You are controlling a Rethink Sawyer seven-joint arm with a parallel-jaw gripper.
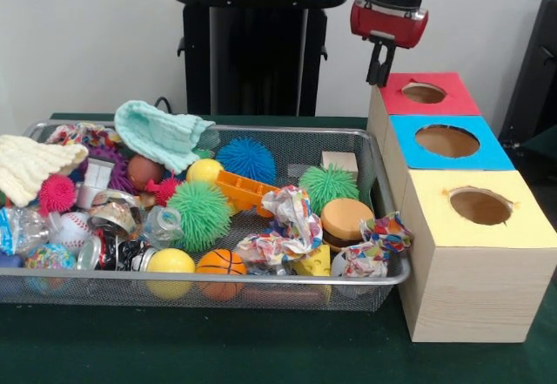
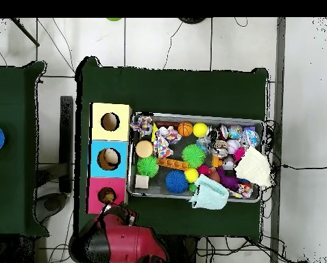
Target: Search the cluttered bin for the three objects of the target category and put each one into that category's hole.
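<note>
The robot's fingers [image 1: 380,72] hang closed and empty just beside the red box's hole [image 1: 424,92]. Right beside the boxes, the wire bin [image 1: 387,194] on the green surface [image 1: 261,349] holds balls, an orange basketball [image 1: 220,263] among them; sorting looks unfinished, though the box's contents stay hidden.

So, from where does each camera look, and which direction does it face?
Front view: sits across the table, faces the pedestal; shows the wire basket, the three boxes and the gripper beside the red-topped box.
Overhead view: above the table, looking straight down; red arm at the bottom, its gripper end by the red-topped box.
Shared: basket, boxes, arm.
</note>
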